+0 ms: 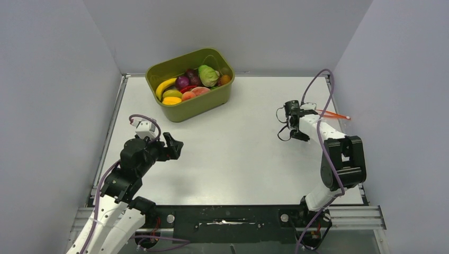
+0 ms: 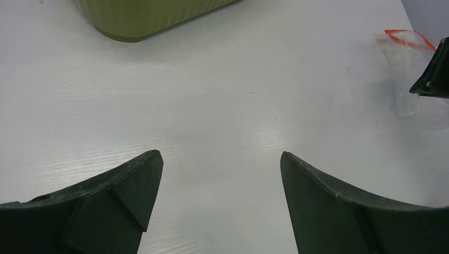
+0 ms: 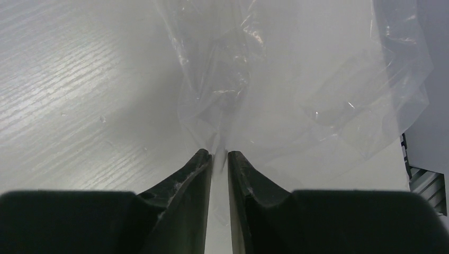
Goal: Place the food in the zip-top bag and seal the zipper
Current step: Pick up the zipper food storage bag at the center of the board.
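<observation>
Clear, crumpled soft-plastic zip-top bag [image 3: 317,90] lay at the right side of the white table [image 1: 238,153], its thin red-orange zipper [image 2: 410,35] toward the wall. A fold of its film ran between the jaws of the right gripper [image 3: 219,154], which stood at a narrow slit pinching it, probably to steady the pouch for loading. Well apart, the left gripper [image 2: 219,156] hung wide open over bare tabletop, and the small plastic toy food [image 1: 190,83] sat in the olive-green rigid tub [image 1: 204,106].
</observation>
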`<state>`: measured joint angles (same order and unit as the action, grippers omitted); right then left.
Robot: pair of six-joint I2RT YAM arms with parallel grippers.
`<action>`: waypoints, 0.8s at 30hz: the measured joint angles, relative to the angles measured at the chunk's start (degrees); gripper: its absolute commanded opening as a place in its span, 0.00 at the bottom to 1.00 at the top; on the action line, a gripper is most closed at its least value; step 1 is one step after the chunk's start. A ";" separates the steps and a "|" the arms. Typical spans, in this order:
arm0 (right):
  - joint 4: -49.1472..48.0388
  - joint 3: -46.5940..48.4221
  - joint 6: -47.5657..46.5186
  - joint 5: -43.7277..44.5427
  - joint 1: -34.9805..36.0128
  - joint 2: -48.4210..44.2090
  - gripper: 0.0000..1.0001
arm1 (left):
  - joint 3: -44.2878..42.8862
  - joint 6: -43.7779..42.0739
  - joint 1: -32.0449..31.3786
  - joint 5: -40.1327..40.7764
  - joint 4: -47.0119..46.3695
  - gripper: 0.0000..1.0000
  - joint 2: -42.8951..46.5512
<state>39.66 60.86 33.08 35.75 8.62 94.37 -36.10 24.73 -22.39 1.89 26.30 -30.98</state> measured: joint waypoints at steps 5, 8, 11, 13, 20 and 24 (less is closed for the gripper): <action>-0.85 -1.75 -2.27 -2.01 0.11 -2.58 0.00 | 0.13 -0.04 0.00 -0.02 -0.04 0.78 0.04; -0.92 -2.19 -3.30 -3.56 0.55 -5.44 0.00 | 0.15 -0.11 0.00 -0.20 -0.11 0.76 0.04; -1.03 -2.19 -4.48 -5.16 1.44 -8.94 0.00 | 0.52 -0.61 0.00 -1.62 -1.11 0.73 0.04; -0.98 -2.19 -5.29 -6.34 2.73 -11.54 0.00 | 1.42 -1.01 0.00 -3.13 -2.56 0.73 0.04; 1.22 -2.05 -7.26 -10.47 8.96 -16.98 0.00 | 6.75 -3.28 -0.17 -11.54 -8.85 0.74 1.60; 2.91 -1.86 -9.03 -15.65 13.29 -19.10 0.00 | 9.20 -4.59 -0.44 -15.34 -13.07 0.75 3.87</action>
<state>42.57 59.00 24.05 20.10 21.91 75.26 -26.89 20.14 -22.83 -13.45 13.23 -27.11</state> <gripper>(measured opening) 0.022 0.745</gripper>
